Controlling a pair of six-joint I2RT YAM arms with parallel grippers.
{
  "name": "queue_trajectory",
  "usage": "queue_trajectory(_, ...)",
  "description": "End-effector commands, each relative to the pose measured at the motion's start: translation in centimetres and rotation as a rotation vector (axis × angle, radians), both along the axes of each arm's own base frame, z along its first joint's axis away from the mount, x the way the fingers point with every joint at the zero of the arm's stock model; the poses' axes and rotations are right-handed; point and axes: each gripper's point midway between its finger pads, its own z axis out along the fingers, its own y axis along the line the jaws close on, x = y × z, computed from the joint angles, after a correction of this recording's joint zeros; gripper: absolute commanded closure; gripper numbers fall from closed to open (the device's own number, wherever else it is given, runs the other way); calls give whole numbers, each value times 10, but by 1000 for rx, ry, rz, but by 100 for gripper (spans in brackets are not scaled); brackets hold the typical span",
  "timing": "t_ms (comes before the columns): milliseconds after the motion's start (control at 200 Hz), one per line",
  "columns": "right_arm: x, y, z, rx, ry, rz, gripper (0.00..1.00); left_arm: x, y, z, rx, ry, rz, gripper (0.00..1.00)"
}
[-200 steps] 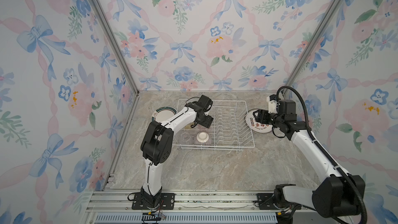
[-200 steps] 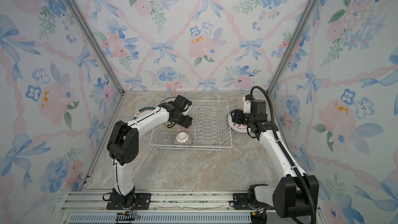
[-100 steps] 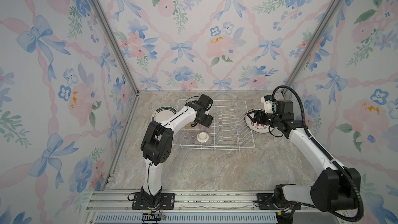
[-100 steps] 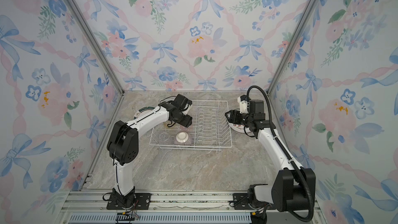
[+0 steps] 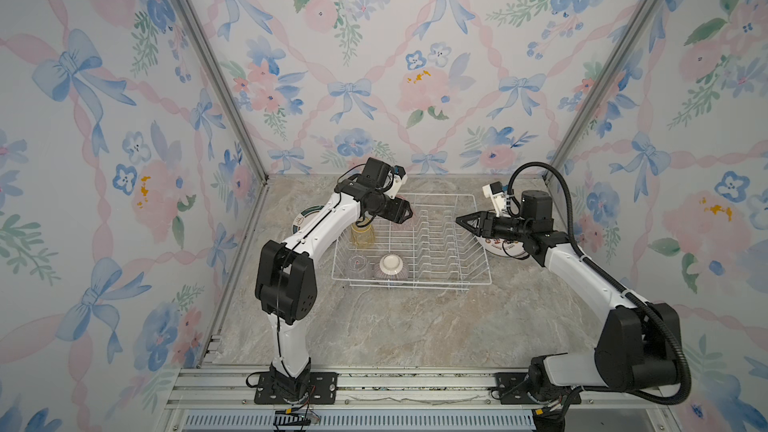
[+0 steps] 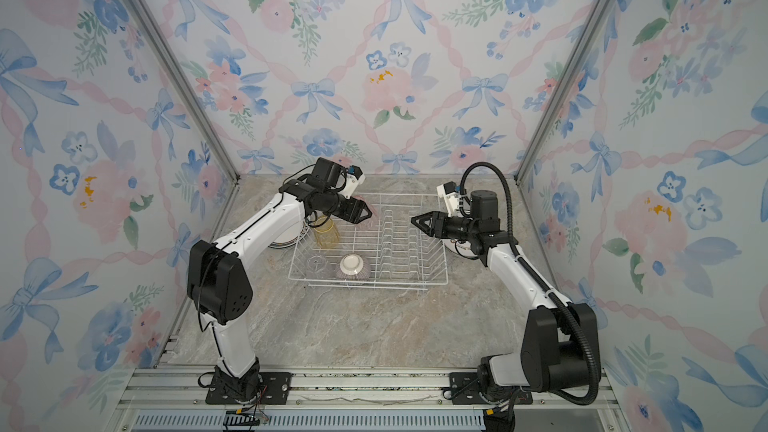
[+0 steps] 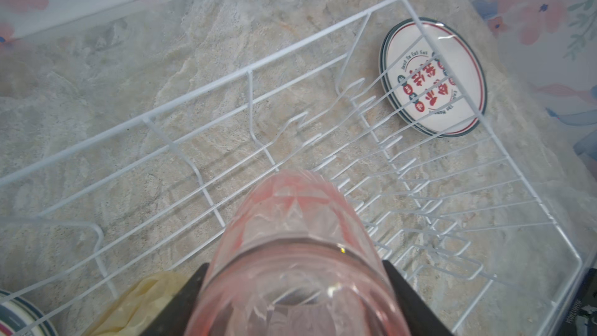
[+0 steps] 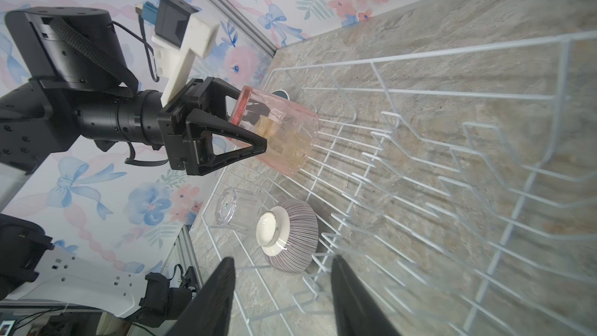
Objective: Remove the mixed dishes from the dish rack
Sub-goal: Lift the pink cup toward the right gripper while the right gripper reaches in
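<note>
At dish rack (image 5: pixel 436 238) far left, grips pink tumbler (image 8: pixel 274 130) in left tool (image 5: pixel 405 214); swings right tool (image 5: pixel 462 222), released, back for more.

Left tool (image 6: pixel 366 213) holds pink tumbler (image 6: pixel 375 212) over dish rack (image 6: pixel 399 243).

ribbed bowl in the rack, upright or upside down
Upside down: the ribbed bowl has its white foot ring up, rim down in the dish rack.
</note>
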Motion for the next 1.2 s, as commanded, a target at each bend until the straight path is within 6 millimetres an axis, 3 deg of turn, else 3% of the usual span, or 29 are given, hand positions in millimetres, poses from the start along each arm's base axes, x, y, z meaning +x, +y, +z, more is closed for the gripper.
queue_trajectory(0, -3, 19, 13, 168, 23, 83, 50, -11, -19, 52, -165, -70, -114, 38)
queue_trajectory(195, 4, 39, 30, 359, -2, 137, 50, -23, -33, 88, -326, -106, -201, 37)
queue_trajectory(240, 5, 40, 42, 442, -18, 153, 50, -26, -35, 92, -348, -111, -219, 37)
queue_trajectory(310, 16, 43, 42, 554, 49, 171, 54, -28, -37, 96, -368, -112, -231, 37)
queue_trajectory(365, 18, 53, 38, 552, 47, 184, 60, -29, -38, 96, -372, -112, -235, 37)
queue_trajectory(575, 21, 70, 37, 555, 37, 202, 57, -32, -33, 94, -365, -115, -228, 37)
queue_trajectory(925, 9, 61, 48, 542, -3, 217, 56, -29, -20, 110, -425, -144, -225, 37)
queue_trajectory(1195, -5, 61, 80, 549, -89, 252, 55, -32, -23, 117, -459, -152, -251, 37)
